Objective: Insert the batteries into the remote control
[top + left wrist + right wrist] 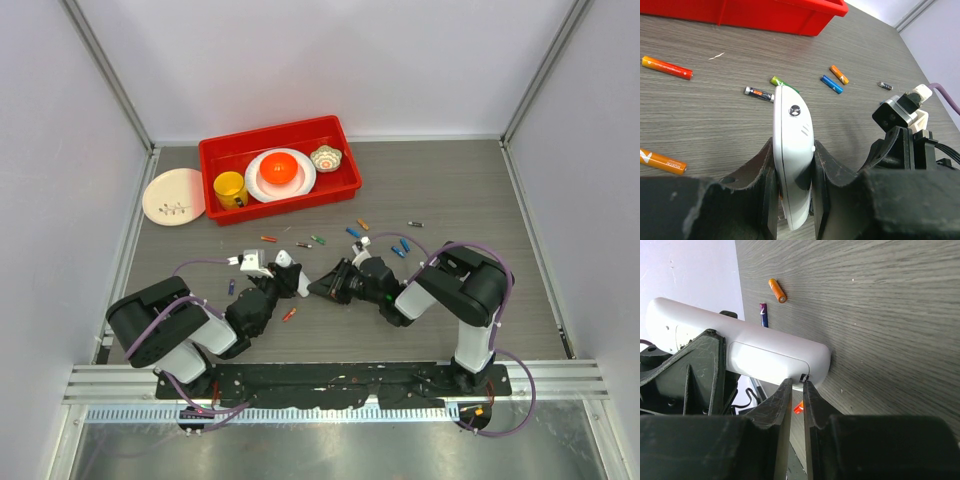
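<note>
The white remote control [285, 262] stands on its edge, clamped between my left gripper's [290, 283] fingers. In the left wrist view the remote [792, 120] rises from between the shut jaws of the left gripper [794, 147]. My right gripper [318, 290] points left at it. In the right wrist view its narrow, nearly closed tips [797, 382] touch the notch at the edge of the back cover of the remote [765, 352], with nothing between them. Batteries [318, 240] lie scattered on the table, among them an orange one [667, 68], a blue one [832, 84] and another orange one [776, 290].
A red bin [275, 135] at the back holds a yellow cup [230, 188], a white plate with an orange object [280, 170] and a small bowl [326, 158]. A white plate [150, 200] lies to the bin's left. Loose batteries lie near both grippers [290, 314].
</note>
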Action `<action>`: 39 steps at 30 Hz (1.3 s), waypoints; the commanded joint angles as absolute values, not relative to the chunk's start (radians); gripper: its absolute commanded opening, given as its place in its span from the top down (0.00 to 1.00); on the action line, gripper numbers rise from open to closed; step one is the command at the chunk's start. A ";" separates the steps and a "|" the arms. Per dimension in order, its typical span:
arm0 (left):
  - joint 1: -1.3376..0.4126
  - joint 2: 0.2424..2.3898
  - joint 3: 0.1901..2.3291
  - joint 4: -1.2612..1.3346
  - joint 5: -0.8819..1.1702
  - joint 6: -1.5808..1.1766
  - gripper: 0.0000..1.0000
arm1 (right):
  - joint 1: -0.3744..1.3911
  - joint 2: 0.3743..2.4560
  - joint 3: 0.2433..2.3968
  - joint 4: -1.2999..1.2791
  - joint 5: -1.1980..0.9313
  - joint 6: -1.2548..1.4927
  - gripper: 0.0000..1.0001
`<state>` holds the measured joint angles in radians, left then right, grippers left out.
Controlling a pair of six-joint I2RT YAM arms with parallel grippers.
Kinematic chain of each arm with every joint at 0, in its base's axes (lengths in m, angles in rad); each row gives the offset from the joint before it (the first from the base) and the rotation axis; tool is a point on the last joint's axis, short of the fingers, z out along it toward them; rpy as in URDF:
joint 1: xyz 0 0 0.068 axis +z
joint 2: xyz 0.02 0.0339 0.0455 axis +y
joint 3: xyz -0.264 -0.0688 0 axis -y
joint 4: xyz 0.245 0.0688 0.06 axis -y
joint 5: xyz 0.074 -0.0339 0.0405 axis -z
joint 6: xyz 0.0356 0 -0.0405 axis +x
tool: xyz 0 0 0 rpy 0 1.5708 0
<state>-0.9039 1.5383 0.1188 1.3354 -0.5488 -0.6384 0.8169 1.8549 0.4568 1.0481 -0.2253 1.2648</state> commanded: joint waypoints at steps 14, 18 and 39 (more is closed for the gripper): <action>-0.927 1.572 0.123 1.546 -0.545 -0.597 1.00 | 0.816 1.781 0.497 1.065 -0.213 1.218 0.81; -0.928 1.580 0.121 1.546 -0.551 -0.595 1.00 | 0.818 1.773 0.486 1.069 -0.213 1.220 0.81; -0.930 1.591 0.123 1.546 -0.578 -0.589 1.00 | 0.818 1.753 0.410 1.055 -0.202 1.226 0.49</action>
<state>-0.9230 1.5677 0.1196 1.3731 -0.5556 -0.6197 0.8162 1.7714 0.4263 1.0161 -0.2150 1.2266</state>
